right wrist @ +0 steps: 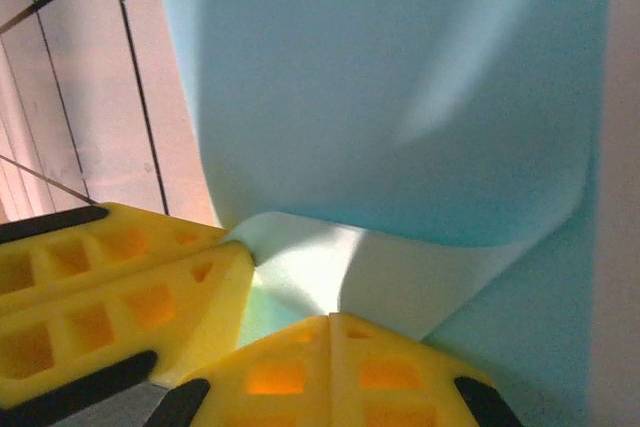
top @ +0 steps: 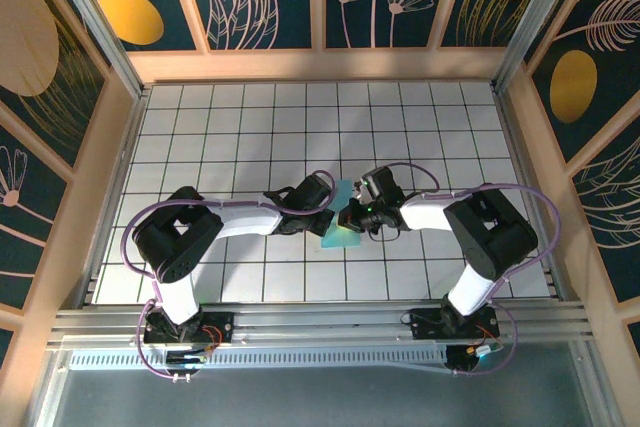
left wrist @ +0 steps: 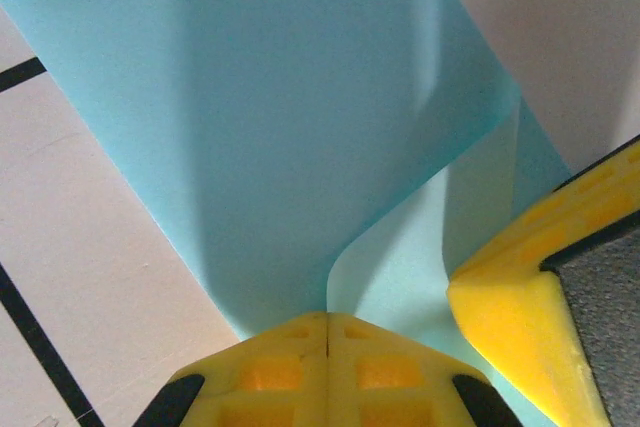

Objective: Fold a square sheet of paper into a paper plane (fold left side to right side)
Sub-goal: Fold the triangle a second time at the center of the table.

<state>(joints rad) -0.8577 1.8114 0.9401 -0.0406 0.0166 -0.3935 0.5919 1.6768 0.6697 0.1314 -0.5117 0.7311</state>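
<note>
The tabletop (top: 250, 127) is white, ruled into square tiles by thin dark lines, and bordered by a pale wooden rim (top: 320, 64) on its far, left and right edges. A light-blue square sheet of paper (top: 340, 235) sits near the middle, slightly toward the near edge, part of it raised and curling over itself.

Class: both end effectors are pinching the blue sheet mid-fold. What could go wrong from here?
1. The left end effector and right end effector pinch the square sheet of paper close together; pulling apart could tear it.
2. The sheet is curled over, not creased; letting go now may let it spring open or fold crooked.
</note>
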